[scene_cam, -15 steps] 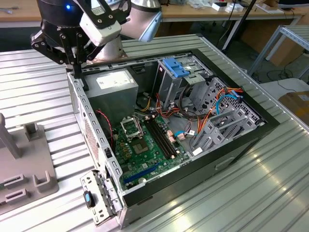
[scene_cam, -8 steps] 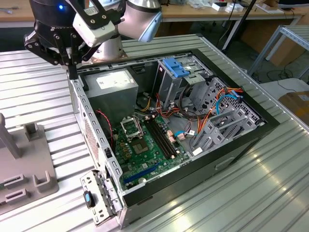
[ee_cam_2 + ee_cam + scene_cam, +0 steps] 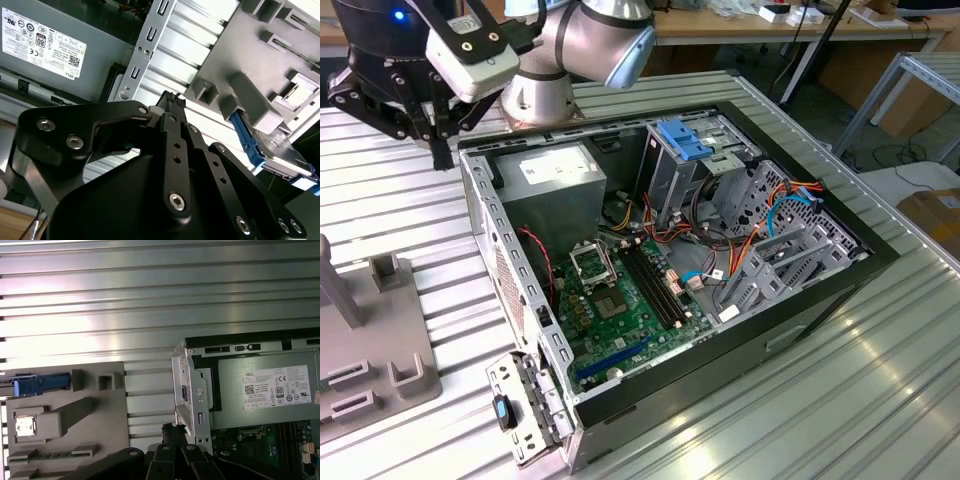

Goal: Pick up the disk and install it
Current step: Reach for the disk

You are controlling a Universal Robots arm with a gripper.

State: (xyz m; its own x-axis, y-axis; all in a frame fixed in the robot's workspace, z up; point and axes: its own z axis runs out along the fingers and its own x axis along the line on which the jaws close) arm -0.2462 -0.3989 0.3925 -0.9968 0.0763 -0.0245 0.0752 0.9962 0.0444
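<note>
Jaws closed; disk (image 3: 278, 150) well apart.

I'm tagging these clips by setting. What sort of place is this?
Most likely a robotics lab or test workshop: a robot arm stands on a ribbed aluminium table, an opened desktop computer case lies on it, and workbenches stand behind.

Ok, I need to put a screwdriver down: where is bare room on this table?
The ribbed metal table is bare between the grey plastic fixture and the open black computer case, and broadly beyond the case at the exterior view's lower right. Inside the case is crowded with orange and blue cables.
</note>
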